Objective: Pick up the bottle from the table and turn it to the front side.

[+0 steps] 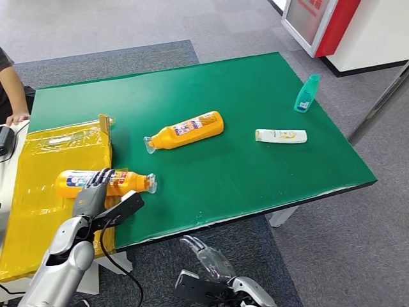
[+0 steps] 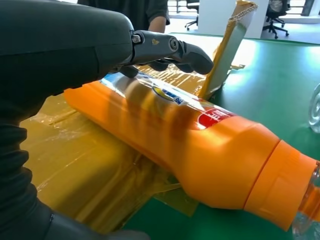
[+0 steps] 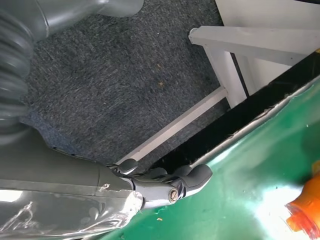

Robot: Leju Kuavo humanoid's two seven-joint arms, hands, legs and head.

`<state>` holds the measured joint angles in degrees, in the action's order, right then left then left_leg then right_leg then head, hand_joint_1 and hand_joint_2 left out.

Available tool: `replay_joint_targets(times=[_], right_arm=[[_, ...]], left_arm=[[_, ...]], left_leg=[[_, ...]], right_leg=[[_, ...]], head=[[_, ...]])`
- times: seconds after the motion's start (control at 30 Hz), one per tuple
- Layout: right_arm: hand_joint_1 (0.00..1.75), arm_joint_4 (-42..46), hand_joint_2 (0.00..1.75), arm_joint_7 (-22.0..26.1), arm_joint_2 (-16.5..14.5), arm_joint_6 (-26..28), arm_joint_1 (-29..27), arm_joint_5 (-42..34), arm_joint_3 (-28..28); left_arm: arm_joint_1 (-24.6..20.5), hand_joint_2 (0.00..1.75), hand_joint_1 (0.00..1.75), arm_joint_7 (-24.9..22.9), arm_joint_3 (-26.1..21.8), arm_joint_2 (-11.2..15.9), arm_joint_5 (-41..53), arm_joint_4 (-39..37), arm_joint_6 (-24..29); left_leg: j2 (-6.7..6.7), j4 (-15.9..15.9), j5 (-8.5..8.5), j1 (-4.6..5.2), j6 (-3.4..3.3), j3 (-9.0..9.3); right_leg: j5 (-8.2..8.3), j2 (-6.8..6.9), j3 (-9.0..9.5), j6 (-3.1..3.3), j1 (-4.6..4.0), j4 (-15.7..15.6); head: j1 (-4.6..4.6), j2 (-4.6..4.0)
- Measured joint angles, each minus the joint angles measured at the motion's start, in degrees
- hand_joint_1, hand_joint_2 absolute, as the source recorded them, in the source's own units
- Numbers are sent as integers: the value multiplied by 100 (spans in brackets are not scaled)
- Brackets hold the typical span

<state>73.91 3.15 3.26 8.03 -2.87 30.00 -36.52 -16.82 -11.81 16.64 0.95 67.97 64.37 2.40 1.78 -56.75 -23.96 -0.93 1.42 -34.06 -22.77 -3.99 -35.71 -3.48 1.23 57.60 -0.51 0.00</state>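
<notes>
Grey carpet surrounds the green-topped table (image 1: 250, 173), where we work from the near edge. On the near left a flattened yellow plastic-wrapped carton (image 1: 34, 185) covers the table corner, and the orange plastic bottle with a clear cap (image 1: 123, 182) lies on its side across the carton's right edge, cap pointing right over the green. Our left hand (image 1: 94, 192) is over the bottle's middle. In the left wrist view its dark fingers (image 2: 177, 50) arch over the labelled upper face while the thumb sits low on the near side, so the hand looks cupped around the body without a firm squeeze; we cannot tell whether it truly bears on the plastic. We judge this is the reach-and-close step, with the lift and turn not yet done.

Our right hand (image 1: 212, 262) hangs below the near table edge, fingers loosely spread and holding nothing, likely kept out of the way.

Further off lie a second orange bottle (image 1: 185, 131) mid-table, a white tube (image 1: 280, 135) to its right, and a small teal bottle (image 1: 307, 93) at the far right. A person's arm (image 1: 13, 89) rests at the far left.
</notes>
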Motion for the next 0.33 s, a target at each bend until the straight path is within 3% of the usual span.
replay_joint_targets(times=[0.2,0.33], right_arm=[[0,-42,175,0,-1,-17,9,44,0],[0,-45,175,-18,-1,26,-16,63,0]], left_arm=[[-1,0,0,-39,33,2,-286,-26,-54],[141,0,0,261,12,-4,-849,95,174]], left_leg=[[0,0,0,0,0,5],[0,0,1,0,-1,11]], right_leg=[[0,1,10,0,0,0],[1,1,16,-1,0,0]], head=[[1,0],[1,0]])
